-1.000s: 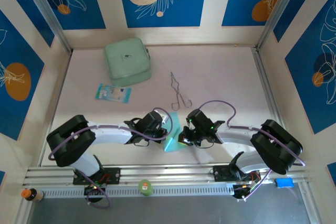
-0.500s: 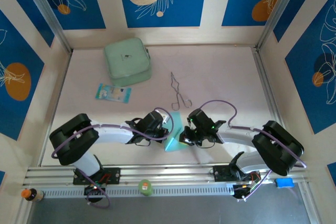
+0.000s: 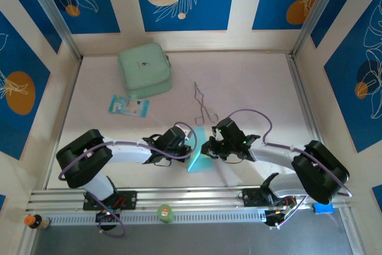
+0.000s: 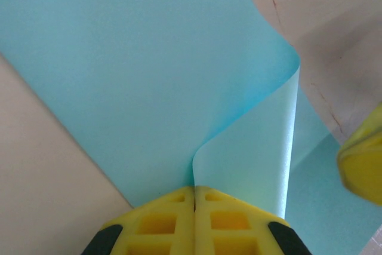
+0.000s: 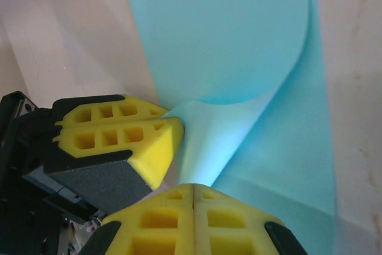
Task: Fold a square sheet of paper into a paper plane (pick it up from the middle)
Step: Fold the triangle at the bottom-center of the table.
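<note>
paper: square sheet of paper [image 3: 200, 158], curled, between the arms
left gripper [image 4: 194, 191]: clamped on its curl
right gripper [image 5: 194, 188]: shut and empty above the sheet; own wrist view shows left pads [image 5: 113, 132] beside
top view: tongs [image 3: 203, 107] beyond

The left gripper [image 3: 189, 147] and right gripper [image 3: 208, 147] meet at a bent cyan sheet of paper [image 3: 196, 162]. A green case [image 3: 145, 70], packet [image 3: 128, 106] and tongs [image 3: 204, 109] lie behind.

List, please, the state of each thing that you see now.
square sheet of paper: curled upward, pinched by the left gripper
left gripper: shut on the sheet
right gripper: shut and empty above the sheet
mint-green case: closed, lying flat
metal tongs: lying flat, untouched
printed packet: lying flat, untouched
</note>
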You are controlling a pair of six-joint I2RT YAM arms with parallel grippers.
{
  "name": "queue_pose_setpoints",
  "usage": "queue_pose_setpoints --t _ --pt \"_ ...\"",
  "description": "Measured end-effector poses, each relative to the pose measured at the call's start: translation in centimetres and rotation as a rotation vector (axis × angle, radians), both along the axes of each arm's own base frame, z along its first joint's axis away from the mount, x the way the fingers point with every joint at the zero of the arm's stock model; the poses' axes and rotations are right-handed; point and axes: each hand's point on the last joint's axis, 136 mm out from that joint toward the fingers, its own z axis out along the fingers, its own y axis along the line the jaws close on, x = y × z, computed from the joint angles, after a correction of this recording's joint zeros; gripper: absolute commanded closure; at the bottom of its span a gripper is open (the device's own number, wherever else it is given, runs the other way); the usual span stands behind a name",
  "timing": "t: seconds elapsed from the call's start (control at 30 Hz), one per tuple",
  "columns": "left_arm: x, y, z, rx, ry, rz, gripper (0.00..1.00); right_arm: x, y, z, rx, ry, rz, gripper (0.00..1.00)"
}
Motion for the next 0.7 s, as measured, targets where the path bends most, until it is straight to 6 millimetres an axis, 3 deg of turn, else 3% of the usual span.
queue_pose_setpoints --t 0.3,0.7 --pt "0.0 0.0 0.0 0.0 0.002 0.003 0.98 0.7 2.9 0.1 0.024 -0.001 0.049 0.98" --pt "0.0 0.0 0.0 0.0 0.002 0.002 0.98 -0.2 1.7 -3.3 -0.016 0.052 0.03 0.99"
